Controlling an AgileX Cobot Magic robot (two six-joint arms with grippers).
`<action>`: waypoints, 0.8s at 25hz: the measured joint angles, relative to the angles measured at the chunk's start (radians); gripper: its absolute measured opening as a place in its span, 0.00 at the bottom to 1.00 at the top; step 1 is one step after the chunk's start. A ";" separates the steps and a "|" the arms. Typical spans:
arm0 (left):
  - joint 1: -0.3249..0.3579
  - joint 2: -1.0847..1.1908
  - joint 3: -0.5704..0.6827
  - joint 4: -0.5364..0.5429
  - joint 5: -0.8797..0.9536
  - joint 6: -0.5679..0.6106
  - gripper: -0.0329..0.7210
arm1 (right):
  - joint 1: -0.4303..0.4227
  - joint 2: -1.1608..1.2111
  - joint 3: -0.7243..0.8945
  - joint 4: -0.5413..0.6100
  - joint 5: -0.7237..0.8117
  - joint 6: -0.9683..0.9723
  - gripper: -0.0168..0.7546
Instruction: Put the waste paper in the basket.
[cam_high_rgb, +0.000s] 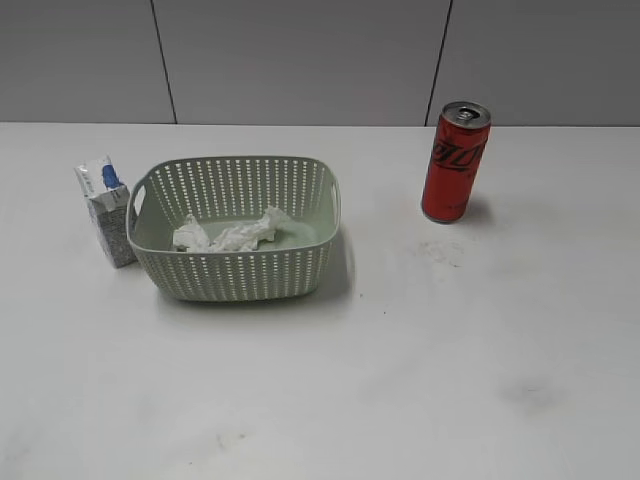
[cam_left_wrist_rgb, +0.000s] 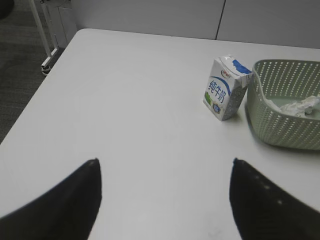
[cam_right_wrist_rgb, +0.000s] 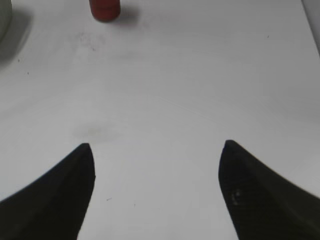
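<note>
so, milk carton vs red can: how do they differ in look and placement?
The milk carton is a boxy white-and-blue pack with a gabled top; the red can is a tall, slim cylinder with a silver lid. The milk carton stands close beside the left wall of the basket; the red can stands alone, well to the basket's right. The red can looks taller than the milk carton. Both stand upright on the white table, outside the basket.

Exterior slants down frontally; both low wrist views share its table (cam_high_rgb: 400, 380).
</note>
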 joint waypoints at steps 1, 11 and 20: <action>0.000 0.000 0.000 0.000 0.000 -0.001 0.83 | 0.000 -0.038 0.000 0.000 0.000 0.000 0.78; 0.000 0.000 0.000 0.000 0.000 -0.001 0.83 | 0.000 -0.107 0.001 0.002 0.001 0.000 0.78; 0.000 0.000 0.000 0.000 0.000 0.000 0.83 | 0.000 -0.107 0.001 0.002 0.001 0.000 0.78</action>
